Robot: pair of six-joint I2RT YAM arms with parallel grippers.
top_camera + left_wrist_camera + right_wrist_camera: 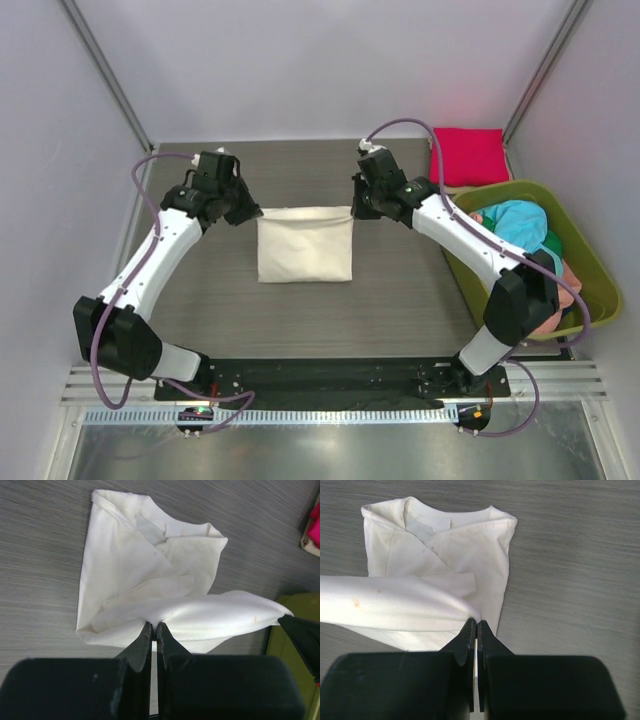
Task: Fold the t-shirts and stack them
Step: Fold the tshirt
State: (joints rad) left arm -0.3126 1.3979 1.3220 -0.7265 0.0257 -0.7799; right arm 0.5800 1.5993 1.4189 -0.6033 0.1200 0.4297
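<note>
Cream-white t-shirt (305, 245), soft rectangular fold, corners pinched by left fingers (143, 647), right fingers (465, 642).

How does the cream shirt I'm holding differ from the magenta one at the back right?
Colour: the cream-white shirt is pale, the magenta shirt vivid red-pink.
Grip: the cream one is pinched at its far corners by the left gripper and right gripper; the magenta one is untouched.
Place: the cream one is mid-table, the magenta one in the far right corner beside the basket.
Both are folded down to compact rectangles.
</note>
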